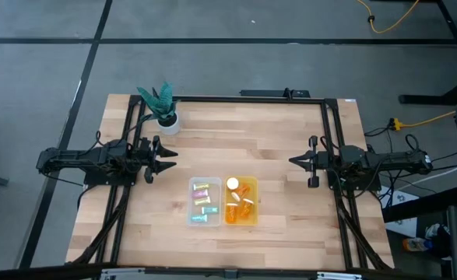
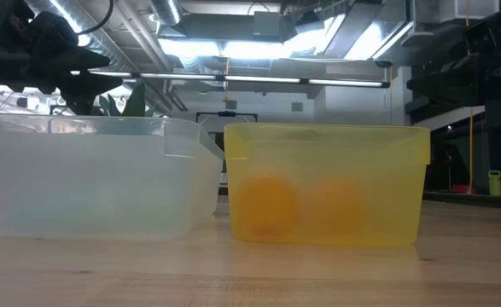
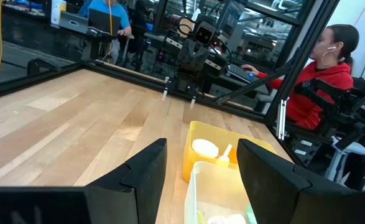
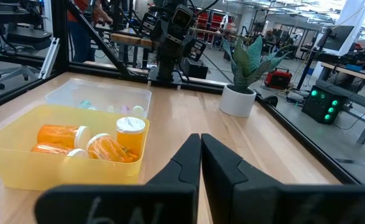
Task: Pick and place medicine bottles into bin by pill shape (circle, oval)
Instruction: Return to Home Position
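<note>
Wooden table (image 1: 275, 124) had both arms parked out at the sides, well apart from the bins. Left gripper (image 3: 202, 143) hung over the table's left side, fingers partly open with nothing in them. Right gripper (image 4: 200, 135) hung over the right side, fingers pinched together on nothing. Mid-table, the clear bin (image 4: 64, 93) sat just beside the yellow bin (image 4: 64, 174). Orange medicine bottles (image 4: 107, 148) were in the yellow one, one upright, and the pastel vials (image 1: 203, 198) lay in the clear one.
</note>
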Controlling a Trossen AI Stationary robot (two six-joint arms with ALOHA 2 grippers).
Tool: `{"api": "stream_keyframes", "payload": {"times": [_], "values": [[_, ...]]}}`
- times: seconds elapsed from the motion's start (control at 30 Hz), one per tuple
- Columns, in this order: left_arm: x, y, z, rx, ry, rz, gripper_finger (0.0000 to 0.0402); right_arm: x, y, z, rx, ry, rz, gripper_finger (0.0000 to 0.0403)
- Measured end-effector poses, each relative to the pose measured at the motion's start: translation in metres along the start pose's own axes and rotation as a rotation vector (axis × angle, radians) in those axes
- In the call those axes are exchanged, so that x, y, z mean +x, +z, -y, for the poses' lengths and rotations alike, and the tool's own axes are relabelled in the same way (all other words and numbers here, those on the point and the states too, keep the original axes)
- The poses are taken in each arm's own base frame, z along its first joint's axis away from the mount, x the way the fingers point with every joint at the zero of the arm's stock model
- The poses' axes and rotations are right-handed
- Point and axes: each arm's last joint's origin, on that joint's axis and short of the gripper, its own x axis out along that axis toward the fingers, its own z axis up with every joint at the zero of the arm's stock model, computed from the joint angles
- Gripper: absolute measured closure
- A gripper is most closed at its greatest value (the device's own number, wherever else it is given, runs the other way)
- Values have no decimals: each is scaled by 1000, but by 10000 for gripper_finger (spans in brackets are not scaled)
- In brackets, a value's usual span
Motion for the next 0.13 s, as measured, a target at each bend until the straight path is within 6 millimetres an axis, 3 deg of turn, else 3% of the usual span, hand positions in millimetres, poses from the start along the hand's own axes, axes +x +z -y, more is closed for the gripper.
{"api": "stream_keyframes", "payload": {"times": [0.13], "values": [[0, 0, 0, 0, 0, 0, 211, 0, 0, 0, 0, 0, 0, 386]]}}
